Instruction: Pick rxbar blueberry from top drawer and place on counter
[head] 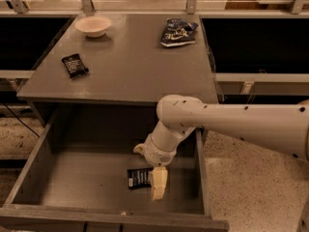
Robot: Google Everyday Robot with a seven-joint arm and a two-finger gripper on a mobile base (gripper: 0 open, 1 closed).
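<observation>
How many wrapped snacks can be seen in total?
3. A black packet lies on the counter at left, a blue-and-white bag at its far right, and the rxbar blueberry in the top drawer, beside the end effector. The arm may hide others.

Looks like a robot test lab, mock kitchenette: plain grey counter [130,66], open drawer [82,182], black bins [251,37] either side, speckled floor [251,178], bowl [93,25] and snack bag [177,32] on top. Gripper [158,190] down in the drawer.

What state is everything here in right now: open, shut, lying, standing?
top drawer: pulled open.
rxbar blueberry: flat on the drawer floor.
pincer: down in the drawer, at the bar's right end.
bowl: upright on the counter.
snack bag: lying crumpled.
black packet: lying flat.
</observation>
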